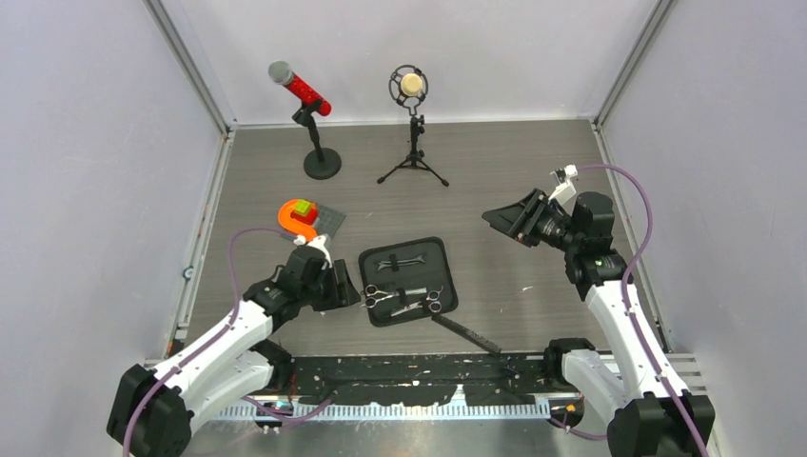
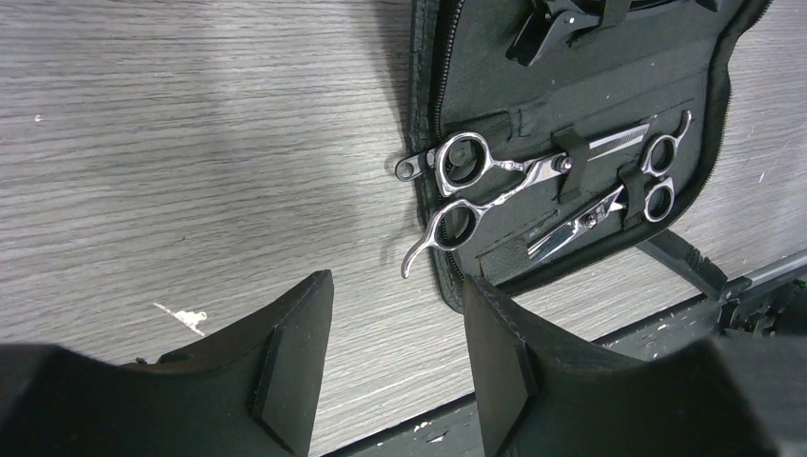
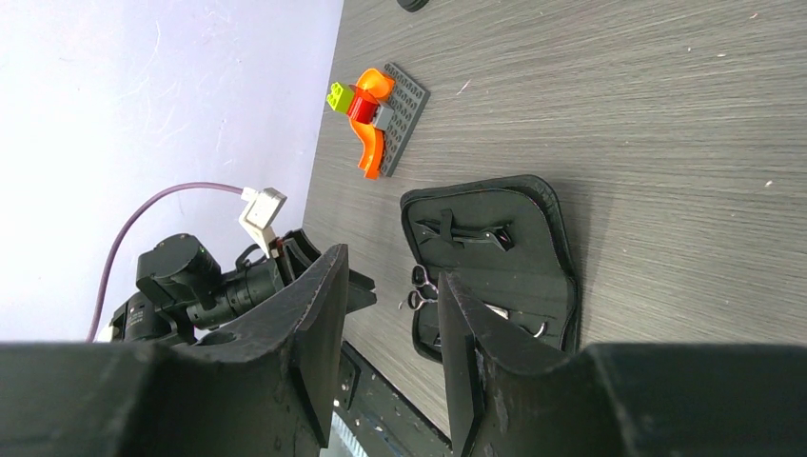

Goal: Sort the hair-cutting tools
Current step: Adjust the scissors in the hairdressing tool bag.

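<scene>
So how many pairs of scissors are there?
2, both in the open case: the bigger scissors, rings over its left edge, and the smaller scissors beside them, rings rightward. More could be hidden.

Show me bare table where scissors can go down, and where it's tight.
Bare table lies between the case and the right gripper, and between the case and the tripod microphone. Tight: the case's left edge, where the left gripper sits by the scissors, and the near edge with the comb.

Parts we lose
The top edge of the left wrist view cuts off the case (image 2: 495, 67); straps (image 2: 571, 157) hide blades of the scissors (image 2: 509, 168); the comb (image 2: 685, 262) shows only partly.
</scene>
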Robot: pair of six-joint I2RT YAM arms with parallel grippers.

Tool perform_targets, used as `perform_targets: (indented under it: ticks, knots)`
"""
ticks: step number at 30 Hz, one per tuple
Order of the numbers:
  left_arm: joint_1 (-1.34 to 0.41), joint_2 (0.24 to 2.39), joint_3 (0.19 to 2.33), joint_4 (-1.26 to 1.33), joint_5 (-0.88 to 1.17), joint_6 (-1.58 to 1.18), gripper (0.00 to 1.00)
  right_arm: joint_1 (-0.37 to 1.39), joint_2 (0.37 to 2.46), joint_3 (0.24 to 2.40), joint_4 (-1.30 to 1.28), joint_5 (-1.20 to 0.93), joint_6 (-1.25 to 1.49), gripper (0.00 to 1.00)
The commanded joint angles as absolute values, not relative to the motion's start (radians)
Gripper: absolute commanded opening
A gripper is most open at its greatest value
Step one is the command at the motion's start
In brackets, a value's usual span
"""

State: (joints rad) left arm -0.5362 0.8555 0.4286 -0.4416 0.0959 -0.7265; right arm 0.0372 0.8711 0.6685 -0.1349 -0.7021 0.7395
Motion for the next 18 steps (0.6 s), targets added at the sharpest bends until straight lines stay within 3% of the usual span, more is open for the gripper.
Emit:
perform_targets:
  ticks: [1, 18]
  knots:
    - [-0.532, 0.855, 0.431, -0.382, 0.118, -0.737, 0.55, 0.032, 0.867, 0.682, -0.096, -0.711, 0.735, 0.06]
    - [-0.532, 0.918, 0.431, -0.34, 0.178, -0.755, 0.54, 0.063, 0.896, 0.658, -0.245, -0.608, 0.572, 0.08]
